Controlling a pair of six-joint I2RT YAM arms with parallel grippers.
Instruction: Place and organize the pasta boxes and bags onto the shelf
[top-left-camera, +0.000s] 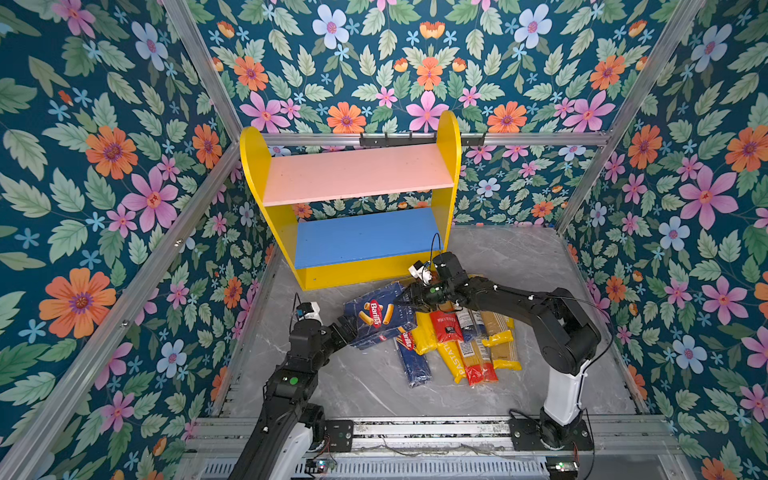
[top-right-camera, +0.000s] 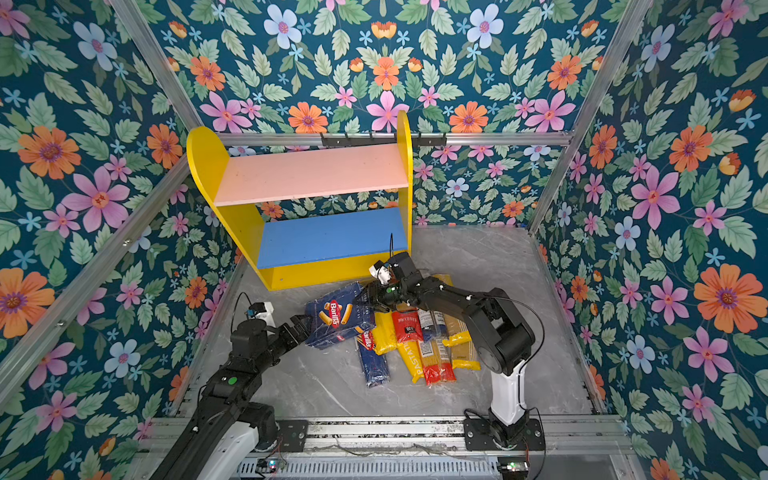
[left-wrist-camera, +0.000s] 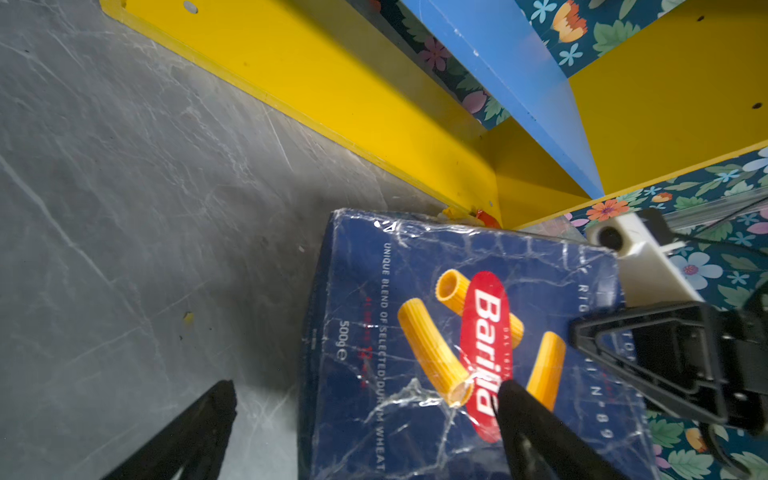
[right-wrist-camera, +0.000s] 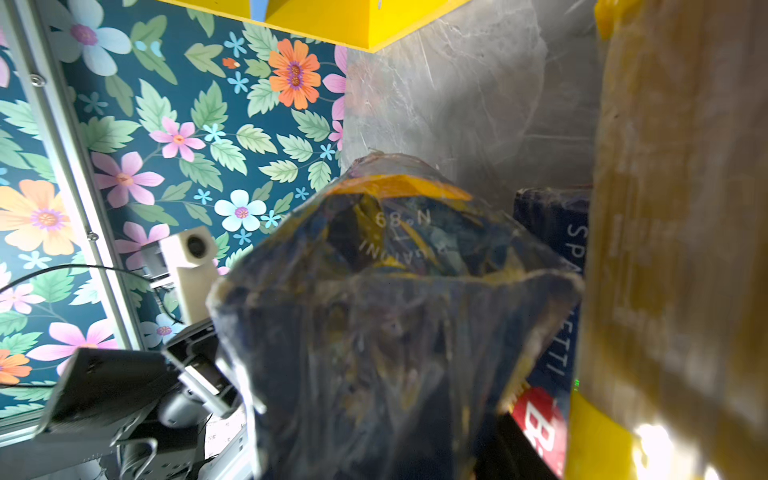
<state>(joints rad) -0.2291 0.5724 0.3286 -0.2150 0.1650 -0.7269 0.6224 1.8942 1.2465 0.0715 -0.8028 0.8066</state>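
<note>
Evidently clamping the wide Barilla box (top-left-camera: 376, 318), right gripper (top-left-camera: 409, 297) must next raise it to the shelf (top-left-camera: 357, 174); left gripper (top-left-camera: 348, 326) gapes empty.

Glossy film-wrapped carton (left-wrist-camera: 365, 374), matt painted shelf (top-left-camera: 357, 174), smooth marbled tabletop (top-left-camera: 519, 266)

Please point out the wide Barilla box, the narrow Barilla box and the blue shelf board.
wide Barilla box (top-left-camera: 375, 314): in a top view, red oval logo.
narrow Barilla box (top-left-camera: 414, 365): in a top view, dark blue body.
blue shelf board (top-left-camera: 365, 237): in a top view, middle of its upper face.
</note>
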